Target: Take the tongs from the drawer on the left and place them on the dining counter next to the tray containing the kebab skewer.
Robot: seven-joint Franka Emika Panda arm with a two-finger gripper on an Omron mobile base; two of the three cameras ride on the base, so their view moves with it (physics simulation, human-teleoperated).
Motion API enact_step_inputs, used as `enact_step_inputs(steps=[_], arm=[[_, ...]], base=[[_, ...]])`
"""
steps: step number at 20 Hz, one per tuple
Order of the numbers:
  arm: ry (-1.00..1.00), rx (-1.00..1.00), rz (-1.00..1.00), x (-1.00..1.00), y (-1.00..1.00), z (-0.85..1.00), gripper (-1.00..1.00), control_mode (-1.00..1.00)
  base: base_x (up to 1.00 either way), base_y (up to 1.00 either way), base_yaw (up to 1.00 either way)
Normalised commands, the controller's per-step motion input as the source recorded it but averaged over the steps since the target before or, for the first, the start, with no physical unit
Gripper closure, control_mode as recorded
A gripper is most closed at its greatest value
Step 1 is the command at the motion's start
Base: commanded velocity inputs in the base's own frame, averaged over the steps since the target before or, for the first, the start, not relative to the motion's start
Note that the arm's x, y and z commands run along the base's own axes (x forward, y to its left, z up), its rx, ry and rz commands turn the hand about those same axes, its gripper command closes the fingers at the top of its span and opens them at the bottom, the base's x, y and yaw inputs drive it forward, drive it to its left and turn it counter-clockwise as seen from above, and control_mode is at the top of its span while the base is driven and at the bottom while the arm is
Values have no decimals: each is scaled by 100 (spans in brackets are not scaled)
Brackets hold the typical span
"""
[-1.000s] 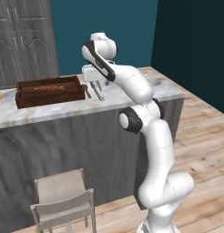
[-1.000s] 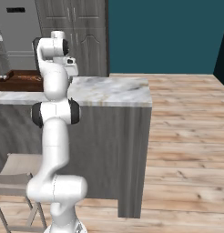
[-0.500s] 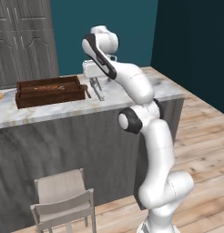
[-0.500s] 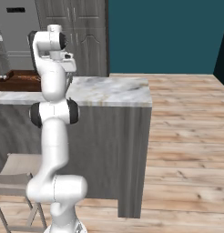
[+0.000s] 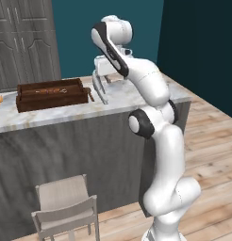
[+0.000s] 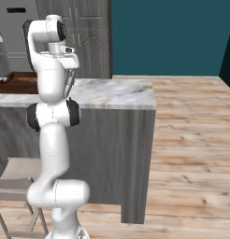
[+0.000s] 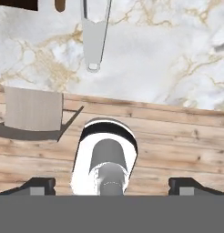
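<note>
While I hover above the dining counter [image 5: 136, 101]:
Tongs [image 5: 100, 89]: lying just beside the tray [image 5: 52, 96].
Gripper [image 7: 111, 186]: fingers wide apart, holding nothing.

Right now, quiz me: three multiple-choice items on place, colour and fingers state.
1. Where are the tongs? A on the dining counter beside the tray; B in the tray; C between the fingers.
2. Tray colour? A white; B blue; C dark brown.
3. Fingers? A shut on tongs; B open, holding nothing; C shut on tray.

1 A: the hand view shows them flat on marble by the tray's end.
2 C: brown wood in the left base view.
3 B: tips wide apart, nothing between.
</note>
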Motion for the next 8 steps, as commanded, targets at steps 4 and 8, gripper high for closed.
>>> enact_step_inputs(steps=[4,8], arm=[[-18,8,-4,-100,-72,-11,-100,-100],[-22,10,-5,-100,-76,-13,-100,-100]], base=[[0,0,0],[0,0,0]])
